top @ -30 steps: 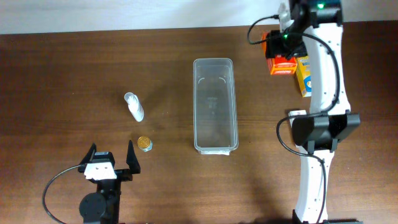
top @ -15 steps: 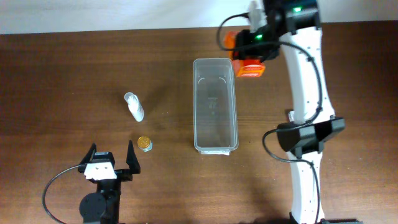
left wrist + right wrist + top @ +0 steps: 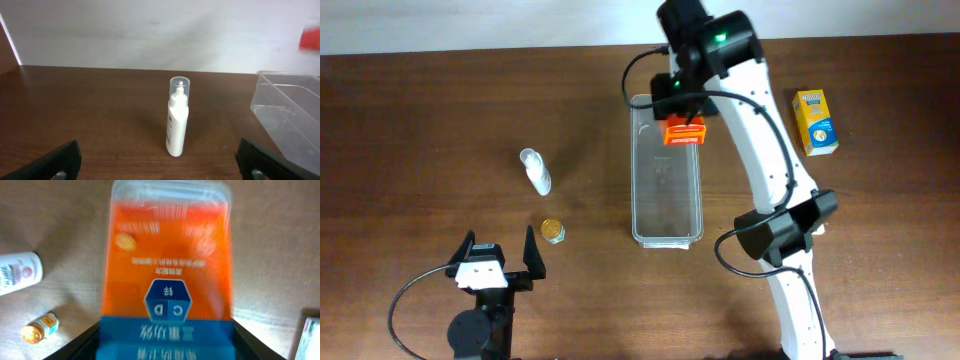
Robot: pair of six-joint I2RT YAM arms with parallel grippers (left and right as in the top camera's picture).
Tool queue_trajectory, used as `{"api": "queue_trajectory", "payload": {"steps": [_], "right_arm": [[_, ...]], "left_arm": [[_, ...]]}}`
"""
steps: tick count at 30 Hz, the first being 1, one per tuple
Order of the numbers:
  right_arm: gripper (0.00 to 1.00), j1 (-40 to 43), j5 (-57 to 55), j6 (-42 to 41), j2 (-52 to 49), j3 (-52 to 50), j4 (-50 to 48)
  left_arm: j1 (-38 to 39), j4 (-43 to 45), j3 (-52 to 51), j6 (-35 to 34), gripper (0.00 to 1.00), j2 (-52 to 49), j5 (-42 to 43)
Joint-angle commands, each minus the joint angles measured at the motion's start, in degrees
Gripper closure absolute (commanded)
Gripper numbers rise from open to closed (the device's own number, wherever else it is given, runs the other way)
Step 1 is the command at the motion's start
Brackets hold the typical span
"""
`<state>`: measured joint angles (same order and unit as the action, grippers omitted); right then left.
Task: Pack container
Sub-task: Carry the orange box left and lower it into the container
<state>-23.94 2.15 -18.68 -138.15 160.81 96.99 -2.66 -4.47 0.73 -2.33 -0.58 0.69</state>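
Left of the container (image 3: 667, 205), white bottle (image 3: 535, 172) and jar (image 3: 552, 231); orange box (image 3: 685, 133) above

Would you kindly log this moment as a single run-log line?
phase: carry | right gripper: shut on orange cardboard box, above long clear plastic container | left gripper: open, empty | yellow cardboard box: on table

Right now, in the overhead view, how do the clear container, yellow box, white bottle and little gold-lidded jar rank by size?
1. clear container, by far the largest
2. yellow box
3. white bottle, close to the box and unsure: it stands upright and is seen from above
4. gold-lidded jar, smallest
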Motion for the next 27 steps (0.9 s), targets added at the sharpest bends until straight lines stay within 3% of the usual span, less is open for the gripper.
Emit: {"api": "queue_trajectory", "payload": {"steps": [1,12,22,27], "right_arm": [[0.36,-1.9,-2.0,-4.1,1.7,-3.5,-0.2],[0.35,-2.5,-1.2,-5.9,1.7,-10.4,-8.3],[0.34,-1.8,-0.6,-5.9,1.8,-10.0,-8.0],[0.29,-0.1,8.0,-6.0,2.8,-3.8,-2.8]], "left_arm": [[-0.2,-0.1,-0.2,1.1,0.01,0.3,0.9],[-0.2,-0.1,-0.2,1.1,0.01,0.3,0.9],[-0.2,-0.1,-0.2,1.1,0.01,0.3,0.9],[-0.2,-0.1,-0.2,1.1,0.00,0.3,0.9]]}}
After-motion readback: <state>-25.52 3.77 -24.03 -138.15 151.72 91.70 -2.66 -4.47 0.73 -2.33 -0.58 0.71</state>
